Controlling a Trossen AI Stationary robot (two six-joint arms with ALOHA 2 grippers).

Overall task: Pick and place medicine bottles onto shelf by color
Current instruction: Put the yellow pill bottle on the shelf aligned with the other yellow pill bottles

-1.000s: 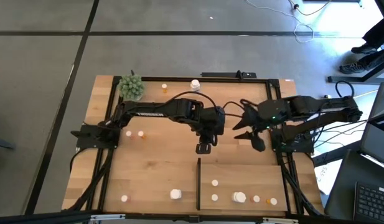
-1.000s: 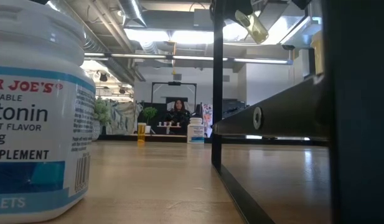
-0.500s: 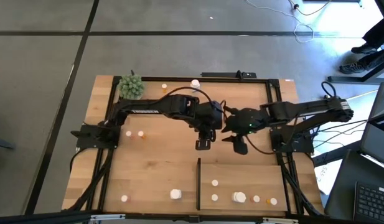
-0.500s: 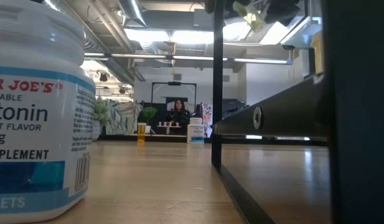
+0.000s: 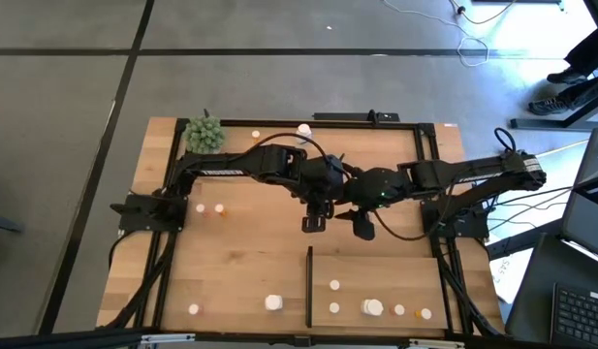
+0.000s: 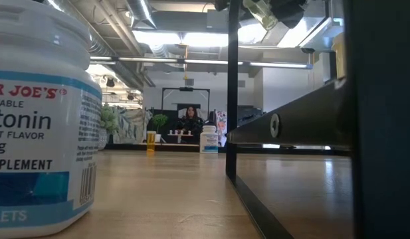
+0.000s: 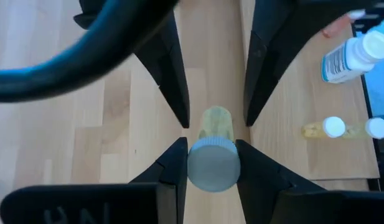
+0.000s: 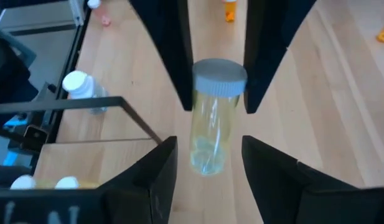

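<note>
My left gripper (image 5: 315, 221) is over the middle of the table, shut on a clear, pale yellowish bottle (image 8: 209, 134) with a grey-white cap. The bottle also shows high in the low view (image 6: 258, 12). My right gripper (image 5: 345, 218) is open right next to it. Its fingers (image 7: 173, 93) stand on either side of the bottle's body without touching. The shelf (image 5: 395, 271) lies at the near right, its black strip (image 5: 309, 286) on its left side. Several small bottles (image 5: 373, 307) stand on it. Others stand on the table's left (image 5: 200, 207) and far side (image 5: 303, 129). My left gripper pinches the bottle's cap (image 7: 195, 165) between its two fingers (image 8: 170, 50). The bottle's body (image 7: 216, 121) sticks out beyond the fingertips. The bottle is lifted clear of the table and shows tilted in the low view.
A green spiky plant ball (image 5: 205, 136) sits at the far left corner. A large white bottle (image 6: 38, 119) stands close to the low camera. White bottles (image 5: 272, 302) stand near the front edge, left of the strip. The two arms meet over the table's middle.
My right gripper has moved toward the table's left, up to my left gripper, and its open fingers now flank the held bottle. My left gripper has kept the bottle lifted at about the same place.
</note>
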